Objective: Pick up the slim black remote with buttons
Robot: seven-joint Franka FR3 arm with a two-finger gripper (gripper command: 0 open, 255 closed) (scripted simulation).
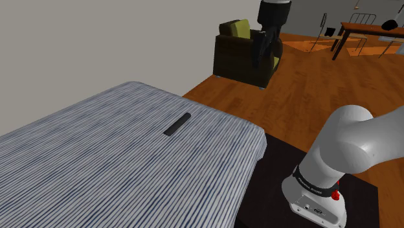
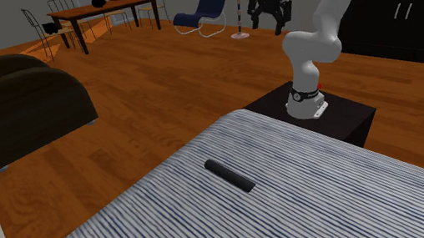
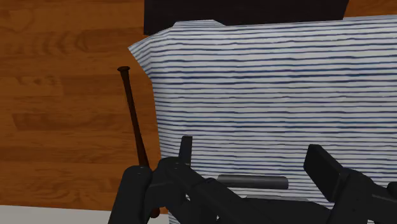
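Observation:
A slim black remote (image 1: 177, 124) lies flat on the blue-and-white striped bed cover (image 1: 97, 162), near the corner closest to the stand. In the second exterior view the remote (image 2: 229, 175) lies slantwise on the cover (image 2: 315, 210). My gripper (image 1: 267, 55) hangs high in the air, well above and away from the remote, its fingers apart with nothing between them. It also appears in the second exterior view (image 2: 270, 13). In the wrist view the remote (image 3: 252, 182) lies far below, between the open fingers (image 3: 186, 149).
A black stand (image 2: 345, 117) carries the arm beside the bed corner. A dark bat (image 3: 133, 118) lies on the wooden floor by the bed. A dark armchair (image 2: 14, 102), a dining table (image 2: 108, 14), a blue lounge chair (image 2: 204, 10) and a black cabinet (image 2: 406, 4) stand farther off.

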